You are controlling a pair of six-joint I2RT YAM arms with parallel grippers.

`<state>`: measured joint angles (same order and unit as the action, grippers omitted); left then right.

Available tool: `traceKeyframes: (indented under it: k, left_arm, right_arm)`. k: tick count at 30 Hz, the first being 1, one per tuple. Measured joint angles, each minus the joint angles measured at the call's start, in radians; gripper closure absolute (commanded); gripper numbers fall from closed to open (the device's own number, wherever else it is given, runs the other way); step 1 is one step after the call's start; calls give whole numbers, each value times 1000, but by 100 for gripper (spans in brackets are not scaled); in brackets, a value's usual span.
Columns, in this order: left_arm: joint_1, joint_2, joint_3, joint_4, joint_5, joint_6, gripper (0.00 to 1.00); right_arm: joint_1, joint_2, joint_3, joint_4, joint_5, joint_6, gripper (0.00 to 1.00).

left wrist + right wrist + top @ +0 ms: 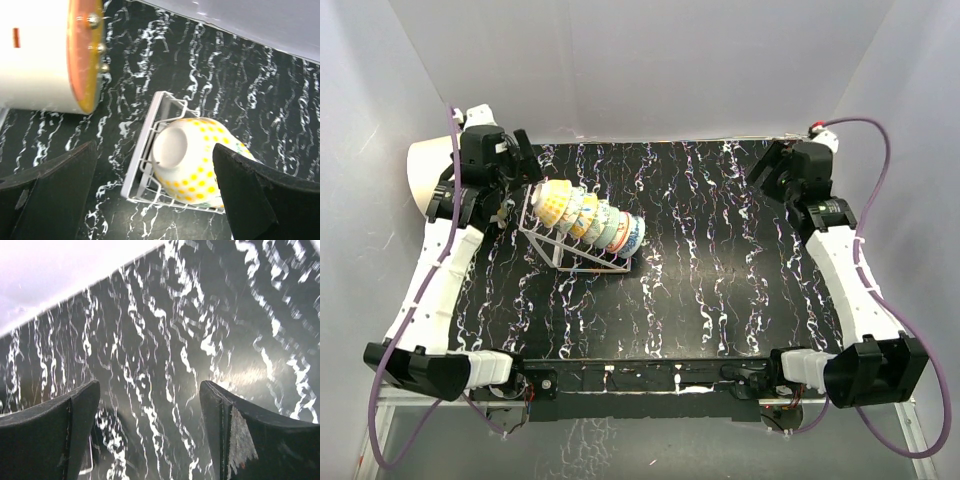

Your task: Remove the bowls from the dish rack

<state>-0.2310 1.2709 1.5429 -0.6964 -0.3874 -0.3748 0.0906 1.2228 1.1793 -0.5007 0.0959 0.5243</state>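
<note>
The silver wire dish rack [555,245] stands at the back left of the black marbled table, with several patterned bowls [595,222] lined up in it on edge. The end bowl [197,162] is white with yellow dots and faces my left wrist camera bottom-first; the rack's end frame [142,150] is in front of it. My left gripper [525,160] is open and hovers just beyond the rack's far left end; it also shows in the left wrist view [155,192]. My right gripper [770,165] is open and empty at the back right; in the right wrist view [150,430] only table shows between its fingers.
A large cream-and-orange cylinder [425,175] lies at the far left beside the left arm; it also shows in the left wrist view [50,55]. White walls [650,60] enclose the table at the back and sides.
</note>
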Motion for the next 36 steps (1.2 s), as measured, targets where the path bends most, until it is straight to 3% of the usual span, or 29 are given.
traceKeyframes:
  k: [4,11,36]
  left_arm:
    - [-16,53,35,37,78,18,3]
    - [-103,194,101,29,144,68,3]
    - [-149,194,70,-76,133,158,8]
  right_arm:
    - [-25,10,53,47,37,-37,5]
    - [-39,69,47,28,-10,-70,6]
    - [-40,75,-20,7,-129,-71,9]
